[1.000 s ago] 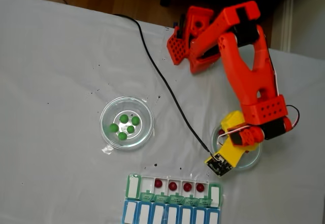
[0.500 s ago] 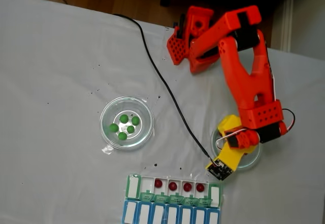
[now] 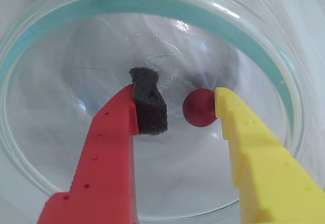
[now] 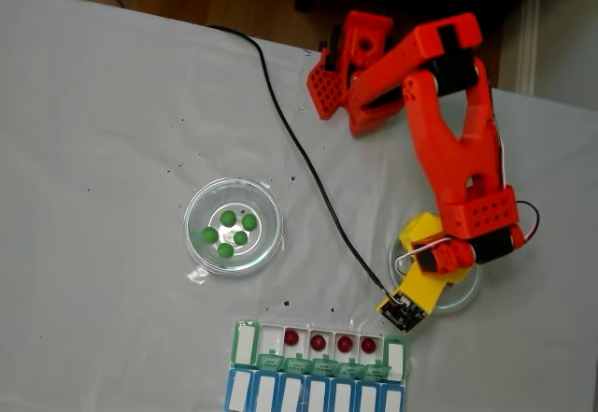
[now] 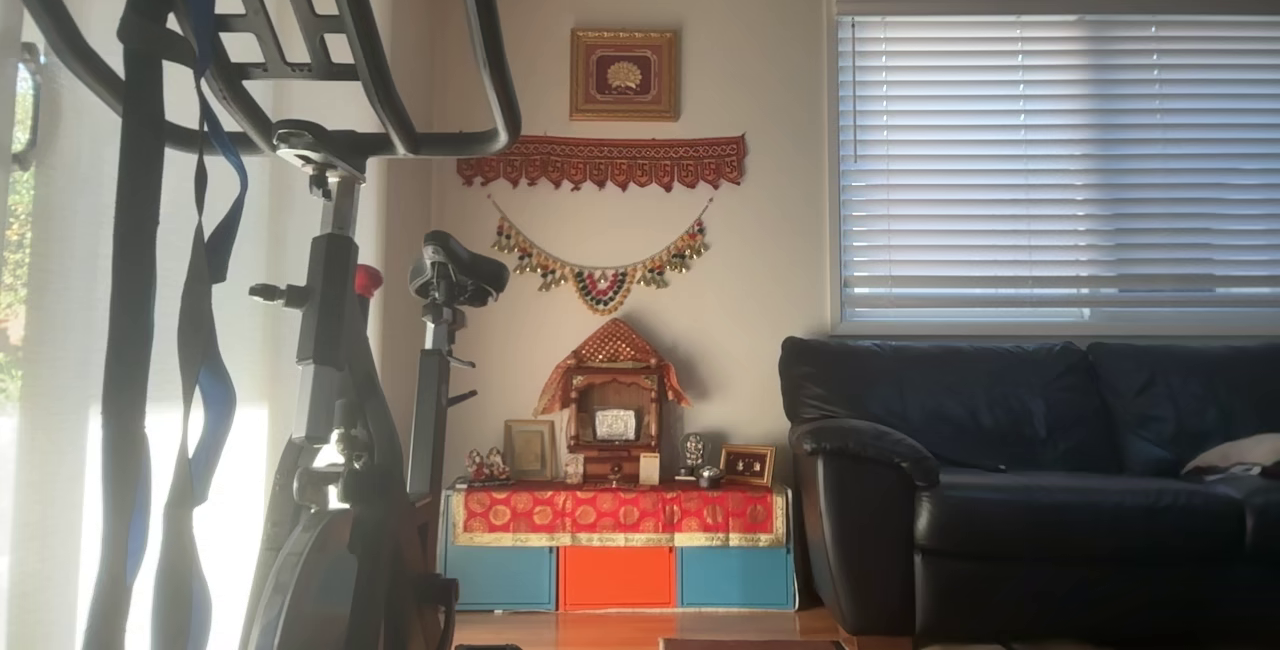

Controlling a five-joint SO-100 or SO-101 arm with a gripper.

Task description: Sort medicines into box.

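Observation:
In the wrist view my gripper [image 3: 184, 96] is open inside a clear glass dish [image 3: 152, 10]. A dark red pill [image 3: 199, 108] lies on the dish floor between the fingers. It touches the yellow finger [image 3: 238, 132], and a gap separates it from the dark foam pad on the red finger [image 3: 109, 148]. In the fixed view the gripper [image 4: 432, 257] reaches down into the right dish [image 4: 469, 292]. Several green pills [image 4: 230, 229] lie in the left dish [image 4: 198, 203]. The box [image 4: 245, 345] sits at the bottom edge with several dark red pills [image 4: 318, 343] in its open white compartments.
The orange arm [image 4: 458, 150] stretches from its base [image 4: 350, 62] at the top. A black cable [image 4: 299, 150] runs across the white tablecloth to the camera board [image 4: 402, 309] by the right dish. The other view shows a room with an exercise bike [image 5: 340, 350] and a sofa [image 5: 1030, 470].
The arm's wrist has shifted slightly left and lower over the right dish. The pills in the left dish and in the box have not moved.

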